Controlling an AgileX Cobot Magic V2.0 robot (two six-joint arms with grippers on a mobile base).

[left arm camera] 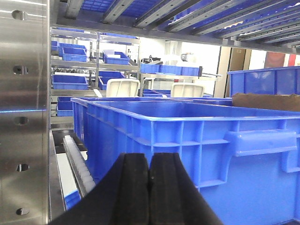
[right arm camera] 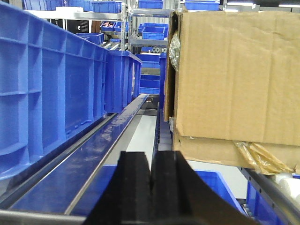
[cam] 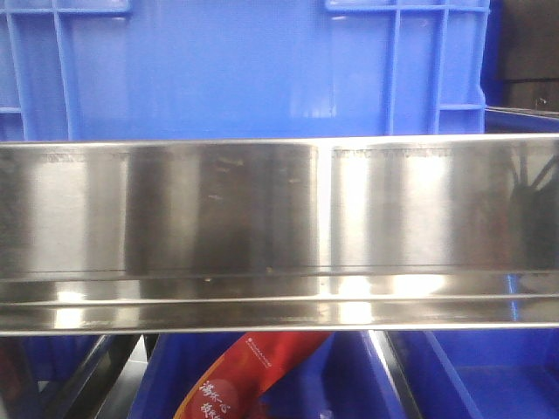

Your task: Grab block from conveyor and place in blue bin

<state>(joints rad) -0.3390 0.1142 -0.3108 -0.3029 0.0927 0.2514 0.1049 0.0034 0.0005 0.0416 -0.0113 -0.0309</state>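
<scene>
- Left wrist-mounted view: a perforated stainless upright post (left arm camera: 23, 112) stands at the far left; beside it the left gripper (left arm camera: 150, 187) shows black rubber-padded jaws pressed flat together, clenched on nothing
- Just beyond those jaws sits a large blue ribbed plastic bin (left arm camera: 187, 140), open-topped and seemingly bare inside from this low angle – the likely drop target
- Exterior front-facing view: a wide brushed-steel shelf rail (cam: 279, 227) fills the middle, a blue crate wall above it, and a red printed packet (cam: 240, 375) lying in a lower blue tray
- Right wrist-mounted view: a row of blue crates (right arm camera: 51, 79) runs along the left, a shiny steel-and-blue channel (right arm camera: 93, 145) recedes up the middle, and a brown corrugated cardboard box (right arm camera: 234, 75) stands at the right
- Low in that view, the right gripper (right arm camera: 150, 187) also has its black jaws closed tight against each other, empty
- No block appears in any view, and no dark ribbed belt either – so where the block lies, which way it points and its long axis cannot be told
- Judging by the task alone, a block should be rigid and light; pinching across its shorter faces near the middle seems safest
</scene>
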